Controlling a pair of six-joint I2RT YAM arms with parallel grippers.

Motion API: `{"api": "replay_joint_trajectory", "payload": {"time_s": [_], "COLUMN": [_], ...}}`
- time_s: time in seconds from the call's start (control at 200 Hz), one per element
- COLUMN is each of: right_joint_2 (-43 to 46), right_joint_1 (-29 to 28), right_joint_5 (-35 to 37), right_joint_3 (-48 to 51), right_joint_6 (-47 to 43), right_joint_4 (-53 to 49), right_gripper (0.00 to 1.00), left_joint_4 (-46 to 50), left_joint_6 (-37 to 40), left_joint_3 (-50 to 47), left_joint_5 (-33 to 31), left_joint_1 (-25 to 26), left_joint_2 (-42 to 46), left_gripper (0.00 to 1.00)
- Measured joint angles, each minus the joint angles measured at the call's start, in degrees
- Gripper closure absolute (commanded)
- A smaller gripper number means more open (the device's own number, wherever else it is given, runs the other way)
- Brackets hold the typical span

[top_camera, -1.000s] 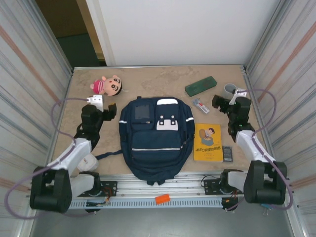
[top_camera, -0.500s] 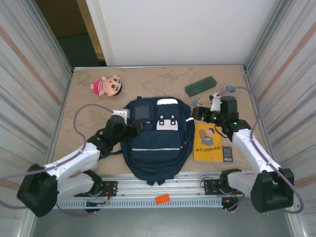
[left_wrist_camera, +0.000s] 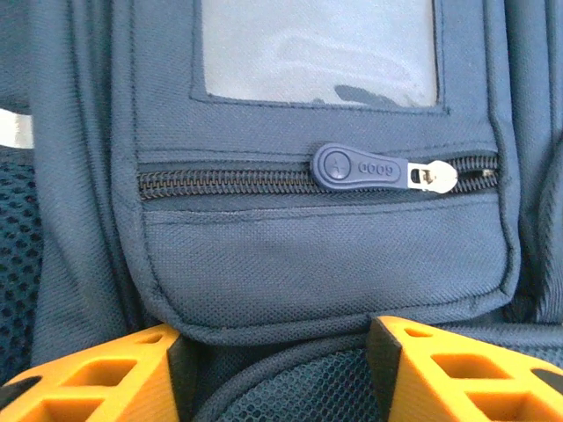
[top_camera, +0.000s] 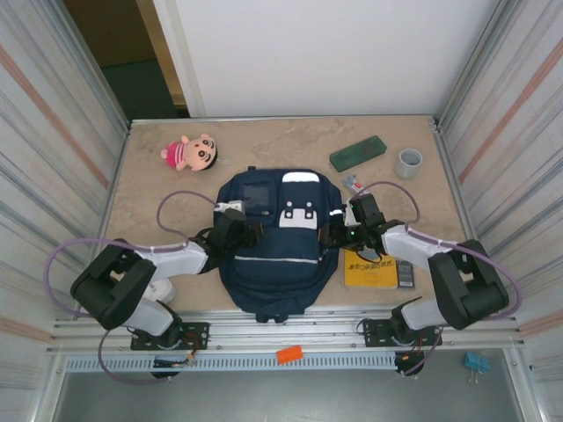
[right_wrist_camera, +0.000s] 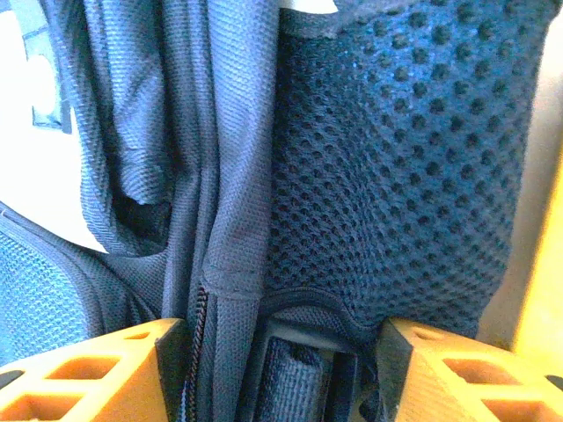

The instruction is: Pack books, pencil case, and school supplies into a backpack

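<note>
Both arms reach in on the closed backpack [top_camera: 273, 259] from either side.

The navy backpack lies flat at the middle of the tabletop [top_camera: 281, 141]. The left gripper [top_camera: 239, 231] sits at its left edge below the front pocket's shut zip pull [left_wrist_camera: 361, 169]. Its jaws are partly apart with mesh and pocket fabric between them. The right gripper [top_camera: 339, 234] presses into the right edge, jaws likewise half spread astride a fold. Whether either pair pinches the cloth I cannot tell. The yellow book [top_camera: 369, 271] lies just right of the backpack, with the dark calculator [top_camera: 405, 274] beside it. The white-and-red stick [top_camera: 354, 184] and the green pencil case [top_camera: 358, 152] lie further back.
</note>
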State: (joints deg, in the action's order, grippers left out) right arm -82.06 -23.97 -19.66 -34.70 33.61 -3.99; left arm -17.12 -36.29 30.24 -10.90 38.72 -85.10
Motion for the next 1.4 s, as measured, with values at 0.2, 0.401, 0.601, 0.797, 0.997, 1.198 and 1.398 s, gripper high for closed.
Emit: {"api": "replay_joint_trajectory", "payload": {"time_s": [0.2,0.401,0.601,0.797,0.997,1.198,1.398], "right_joint_2": [-7.1,-13.1,-14.0,-2.2,11.0,12.4,10.9], "right_joint_1": [-0.4,-0.7,-1.0,2.1,2.8,2.8,2.8], "right_joint_5": [2.1,3.3,2.3,1.7,1.0,0.3,-1.7], "right_joint_3": [-4.1,-10.3,-14.8,-11.3,-2.4,1.2,4.6], "right_joint_6": [2.3,2.4,1.8,-0.3,-1.3,-1.2,0.5], "right_joint_4": [6.6,8.5,7.1,2.7,1.2,-0.9,0.5], "right_gripper": [0.43,0.39,0.25,0.25,0.25,0.26,0.30], "left_joint_4": [-2.7,-2.2,3.0,10.5,12.6,14.3,12.4], "left_joint_6": [0.0,0.5,4.5,20.8,40.2,50.6,60.4], "left_joint_3": [4.0,6.8,6.7,6.5,6.5,6.5,6.5], "left_joint_5": [-5.0,-2.1,2.6,4.6,12.7,17.2,20.5], "left_joint_1": [-1.3,-6.9,-10.8,-2.4,2.5,4.7,12.3], "left_joint_2": [-5.9,-7.6,-1.3,13.4,16.6,13.1,5.8], "left_gripper": [0.49,0.42,0.31,0.29,0.31,0.29,0.27]}}
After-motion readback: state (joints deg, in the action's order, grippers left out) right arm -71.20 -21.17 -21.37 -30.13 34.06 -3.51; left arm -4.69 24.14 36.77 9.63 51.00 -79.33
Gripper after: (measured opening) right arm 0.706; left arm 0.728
